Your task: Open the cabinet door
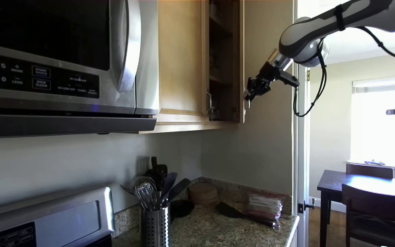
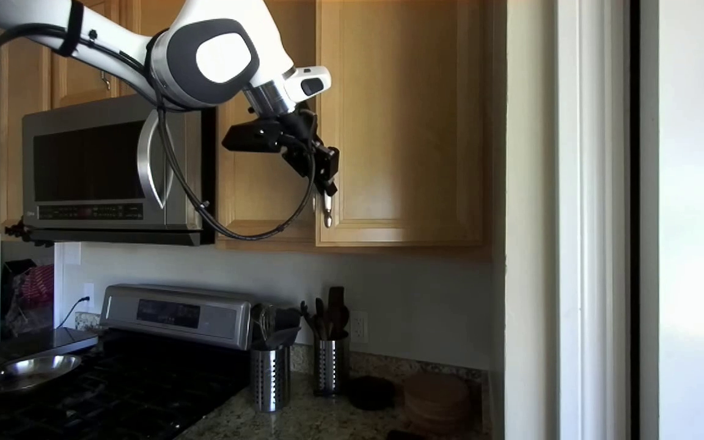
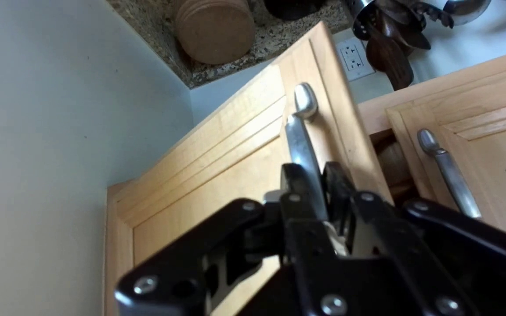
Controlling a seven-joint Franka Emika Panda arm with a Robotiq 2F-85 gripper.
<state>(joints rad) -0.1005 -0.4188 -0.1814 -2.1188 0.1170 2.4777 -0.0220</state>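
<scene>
"What do you get in an exterior view?"

"The cabinet door (image 1: 242, 61), nearly edge-on and partly open, with two shelves (image 1: 220, 81) showing past it. My gripper (image 1: 249, 97) is low on it, by the free edge. I count one microwave (image 1: 67, 68)."

"And from the door's front?"

"In an exterior view the handle (image 2: 327, 214) runs upright along that edge, its lower end poking out below my gripper. Farther down I count two utensil canisters (image 2: 271, 379)."

"Does the wrist view settle the grip?"

"Mostly. My two fingers (image 3: 291, 180) sit on either side of the handle, drawn in close with no clear gap, so I judge I have hold of it. Its long axis runs forward, out beyond them. I count two doors here, each with one handle: mine, and the second handle (image 3: 450, 180) on the neighbouring door (image 3: 503, 175), across a dark opening."

"So which way next?"

"I take the door to turn at the side by the wall (image 3: 59, 131), so I'd draw the handle away from its neighbour, round toward that wall."
</scene>
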